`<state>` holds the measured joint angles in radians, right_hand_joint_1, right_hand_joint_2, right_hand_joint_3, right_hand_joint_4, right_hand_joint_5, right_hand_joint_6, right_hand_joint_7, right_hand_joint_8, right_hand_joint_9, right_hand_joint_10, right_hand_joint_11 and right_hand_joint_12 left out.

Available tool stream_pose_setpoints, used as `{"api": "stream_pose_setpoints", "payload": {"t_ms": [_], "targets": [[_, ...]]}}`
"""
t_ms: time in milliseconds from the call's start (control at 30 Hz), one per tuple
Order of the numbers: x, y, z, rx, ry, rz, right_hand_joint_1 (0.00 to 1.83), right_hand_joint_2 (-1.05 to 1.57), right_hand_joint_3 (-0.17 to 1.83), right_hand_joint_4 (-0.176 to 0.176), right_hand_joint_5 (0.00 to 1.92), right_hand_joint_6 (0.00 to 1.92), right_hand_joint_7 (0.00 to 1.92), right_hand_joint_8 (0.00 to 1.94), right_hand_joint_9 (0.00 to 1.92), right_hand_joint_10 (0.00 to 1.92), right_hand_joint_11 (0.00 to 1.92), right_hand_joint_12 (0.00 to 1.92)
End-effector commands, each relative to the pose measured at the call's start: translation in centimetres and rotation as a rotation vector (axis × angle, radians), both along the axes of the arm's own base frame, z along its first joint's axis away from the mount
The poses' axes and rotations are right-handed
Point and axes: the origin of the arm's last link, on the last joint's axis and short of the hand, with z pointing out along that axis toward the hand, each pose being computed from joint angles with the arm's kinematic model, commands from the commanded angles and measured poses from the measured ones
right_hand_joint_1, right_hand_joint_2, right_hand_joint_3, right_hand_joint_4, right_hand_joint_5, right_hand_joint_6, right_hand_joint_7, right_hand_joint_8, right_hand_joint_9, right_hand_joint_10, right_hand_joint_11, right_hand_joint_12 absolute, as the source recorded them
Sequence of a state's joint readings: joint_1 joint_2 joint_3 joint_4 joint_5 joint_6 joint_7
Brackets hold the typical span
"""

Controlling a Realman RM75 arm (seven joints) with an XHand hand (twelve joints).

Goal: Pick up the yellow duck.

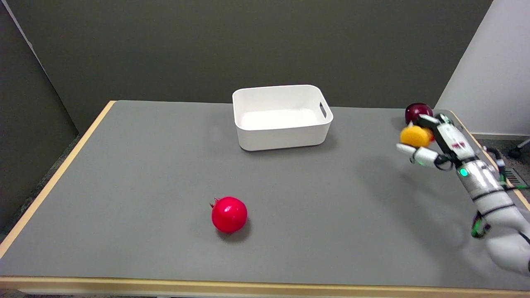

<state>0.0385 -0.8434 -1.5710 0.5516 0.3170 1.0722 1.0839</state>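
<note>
The yellow duck (pixel 414 135) shows as a rounded yellow-orange shape at the right of the head view, lifted off the grey table (pixel 165 174). My right hand (pixel 434 145) holds it, with fingers behind and above it and another finger curled beneath. The duck's far side is hidden by the hand. The white arm reaches in from the lower right.
A dark red apple (pixel 417 111) sits at the far right corner, just behind the hand. A white bin (pixel 281 117) stands at the back centre. A red pomegranate (pixel 229 213) lies near the front middle. The table's right edge runs close under the arm.
</note>
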Motion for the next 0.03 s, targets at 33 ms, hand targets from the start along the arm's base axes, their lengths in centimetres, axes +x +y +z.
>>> {"api": "stream_pose_setpoints", "payload": {"t_ms": [33], "targets": [[10.28,-13.19,-11.53,0.263,0.102,0.171,1.14,1.25,0.17,-0.176,0.57,1.59,0.63,1.62,0.73,1.76,0.0,1.92]]}}
